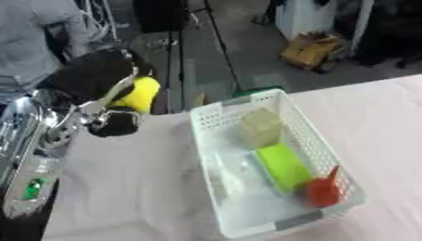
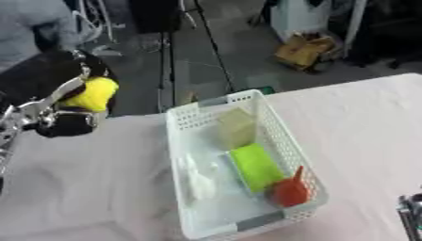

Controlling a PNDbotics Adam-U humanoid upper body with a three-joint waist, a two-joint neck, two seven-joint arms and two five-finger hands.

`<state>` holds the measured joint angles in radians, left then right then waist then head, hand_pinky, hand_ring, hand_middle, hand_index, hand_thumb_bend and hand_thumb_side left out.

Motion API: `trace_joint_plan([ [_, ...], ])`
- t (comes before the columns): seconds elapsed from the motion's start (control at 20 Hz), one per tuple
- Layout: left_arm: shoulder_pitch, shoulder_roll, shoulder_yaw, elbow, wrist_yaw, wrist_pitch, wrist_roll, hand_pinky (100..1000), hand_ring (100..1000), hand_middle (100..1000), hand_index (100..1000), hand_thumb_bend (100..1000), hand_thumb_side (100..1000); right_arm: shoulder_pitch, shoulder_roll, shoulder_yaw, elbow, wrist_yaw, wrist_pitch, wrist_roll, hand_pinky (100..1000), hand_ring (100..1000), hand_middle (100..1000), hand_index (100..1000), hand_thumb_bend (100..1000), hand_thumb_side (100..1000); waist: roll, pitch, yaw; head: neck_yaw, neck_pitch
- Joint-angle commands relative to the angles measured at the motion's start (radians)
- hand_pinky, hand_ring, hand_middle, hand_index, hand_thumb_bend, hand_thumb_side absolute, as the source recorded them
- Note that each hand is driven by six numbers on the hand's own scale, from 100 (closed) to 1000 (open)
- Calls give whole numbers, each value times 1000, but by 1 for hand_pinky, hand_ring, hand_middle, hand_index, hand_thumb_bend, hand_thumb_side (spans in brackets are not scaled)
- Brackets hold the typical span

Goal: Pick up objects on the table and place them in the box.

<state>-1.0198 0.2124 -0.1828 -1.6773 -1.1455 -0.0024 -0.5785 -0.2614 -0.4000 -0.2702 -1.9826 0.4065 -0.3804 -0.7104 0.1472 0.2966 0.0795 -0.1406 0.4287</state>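
Note:
My left hand (image 1: 105, 87) hangs above the table's far left corner with its fingers curled round a yellow object (image 1: 142, 94). The white plastic basket (image 1: 206, 123) lies just right of that hand, on the pale tablecloth. Inside it sit a beige block (image 1: 261, 126), a lime green block (image 1: 283, 165), a red object (image 1: 324, 189) leaning in the near right corner, and something white (image 1: 231, 169) on the left side. A silver part of my right arm (image 2: 410, 207) shows at the lower right edge; the hand itself is out of sight.
The pale tablecloth (image 1: 124, 188) spreads left of the basket and to its right (image 1: 387, 122). Beyond the table's far edge are a dark floor, black stands (image 1: 174, 56) and a cardboard box (image 1: 312, 49). A person in grey (image 1: 33, 37) stands at the far left.

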Motion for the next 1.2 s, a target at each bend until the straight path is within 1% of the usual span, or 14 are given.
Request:
trace_joint_plan([
  [0.05,-49,36,-12,-4,33,-7,22,100,411,517,687,208,100,-15,-25,3,-17,-11,-4,5,923,874,682,768,100,1000,-6,-23,-5,8,-10],
  [0.3,-102,20,-29,49,7,-21,43,100,418,518,683,260,100,-25,-23,11,-17,-21,-9,14,923,875,681,767,100,1000,-5,-22,-33,43,-16],
  [0.4,-123,5,-33,72,-19,-23,49,100,421,518,684,265,100,-28,-22,13,-17,-25,-10,17,923,875,681,767,100,1000,-5,-22,-43,63,-17],
  [0.45,-135,-6,-34,85,-35,-24,50,100,421,518,683,273,100,-31,-21,16,-17,-28,-11,19,923,875,681,767,100,1000,-5,-22,-50,80,-16],
  [0.5,-144,-15,-36,96,-50,-25,53,100,426,519,681,295,100,-34,-21,16,-17,-29,-10,21,922,875,682,767,100,1000,-5,-21,-55,94,-17],
  [0.7,-170,-46,-51,132,-93,-41,62,100,426,517,677,292,100,-47,-19,23,-17,-40,-15,26,922,875,682,766,100,1000,-4,-18,-86,155,-17],
  [0.85,-179,-62,-57,158,-109,-49,77,100,423,515,672,294,100,-55,-17,25,-17,-48,-18,30,922,875,682,766,100,1000,-4,-14,-106,187,-20],
  [0.95,-181,-73,-62,178,-120,-54,94,100,421,513,670,289,100,-59,-15,26,-17,-52,-20,31,922,875,681,766,100,1000,-4,-12,-116,200,-23],
  [1.0,-182,-80,-65,188,-124,-57,104,100,418,513,666,377,134,-61,-14,26,-17,-53,-20,33,922,875,681,766,100,1000,-4,-10,-119,203,-25],
  [1.05,-182,-88,-70,197,-127,-60,117,100,415,508,662,276,100,-64,-13,27,-17,-55,-20,34,922,875,681,766,100,1000,-3,-9,-122,205,-26],
  [1.2,-182,-108,-84,228,-141,-71,155,100,421,510,667,295,100,-72,-12,30,-17,-61,-20,39,922,875,681,765,100,1000,-3,-7,-128,209,-29],
])
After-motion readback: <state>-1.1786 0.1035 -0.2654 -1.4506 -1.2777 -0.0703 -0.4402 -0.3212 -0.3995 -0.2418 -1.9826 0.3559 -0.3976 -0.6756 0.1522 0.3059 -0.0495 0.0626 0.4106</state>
